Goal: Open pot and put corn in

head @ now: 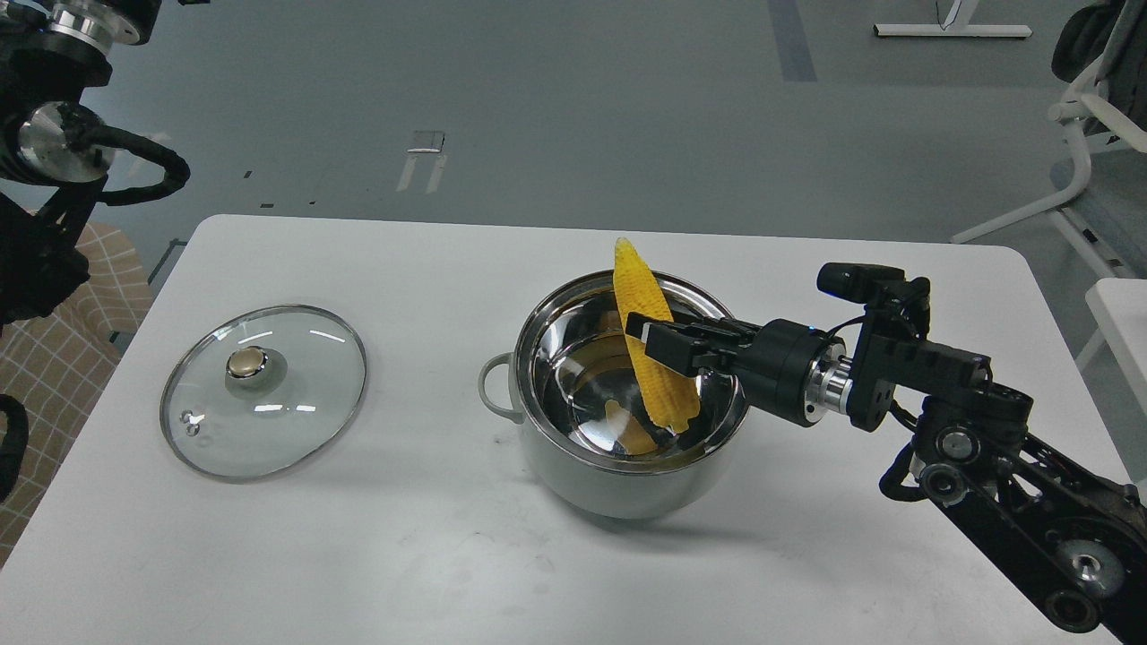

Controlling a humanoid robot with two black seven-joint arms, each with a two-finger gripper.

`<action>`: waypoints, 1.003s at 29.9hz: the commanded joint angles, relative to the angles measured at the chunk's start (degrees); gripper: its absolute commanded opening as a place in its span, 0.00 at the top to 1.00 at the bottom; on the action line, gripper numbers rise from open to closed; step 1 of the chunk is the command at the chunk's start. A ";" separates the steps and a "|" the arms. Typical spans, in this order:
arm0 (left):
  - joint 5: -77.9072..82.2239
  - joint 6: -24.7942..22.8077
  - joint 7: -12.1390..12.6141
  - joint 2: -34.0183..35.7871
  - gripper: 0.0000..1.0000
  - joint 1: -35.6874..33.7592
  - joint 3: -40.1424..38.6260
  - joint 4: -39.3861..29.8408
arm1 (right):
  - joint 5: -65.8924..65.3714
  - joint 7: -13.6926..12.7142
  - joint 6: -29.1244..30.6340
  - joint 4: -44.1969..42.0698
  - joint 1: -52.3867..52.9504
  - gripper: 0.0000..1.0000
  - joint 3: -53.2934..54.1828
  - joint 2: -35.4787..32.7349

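corn [647,336]: yellow, tapered, kernel-ribbed, plastic sheen, tilted tip-up over the pot's mouth, mirrored in the steel | my right hand [647,339]: clamped on its middle | pot [627,475]: round, grey-green, shiny steel inside, loop handle, open | glass lid [263,391]: brass knob, flat, well left | table [403,555]: smooth white, rounded | floor: grey | left hand: out of view

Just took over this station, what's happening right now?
The right gripper holds the corn nearly upright over the open pot, its lower end down inside the steel bowl. It has not let go. The glass lid lies flat on the table to the pot's left. The left arm is pulled back at the left edge, its gripper out of view.
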 commanded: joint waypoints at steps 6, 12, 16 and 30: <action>0.08 -0.18 0.01 -0.22 0.02 -0.05 -0.01 0.00 | 0.01 0.19 0.00 1.05 0.16 0.20 0.26 -2.29; 0.00 0.00 -0.07 -0.04 0.02 -0.05 -0.01 0.00 | 0.18 0.19 0.00 0.88 3.31 0.00 8.34 -1.41; 0.00 -0.35 0.28 -0.04 0.02 -0.49 -1.50 0.00 | 3.76 0.19 0.00 -3.84 12.25 0.00 16.41 2.61; -0.35 -7.20 0.72 -0.39 0.02 -0.93 -3.60 0.17 | 29.61 3.09 0.00 -35.33 32.59 0.00 31.03 5.27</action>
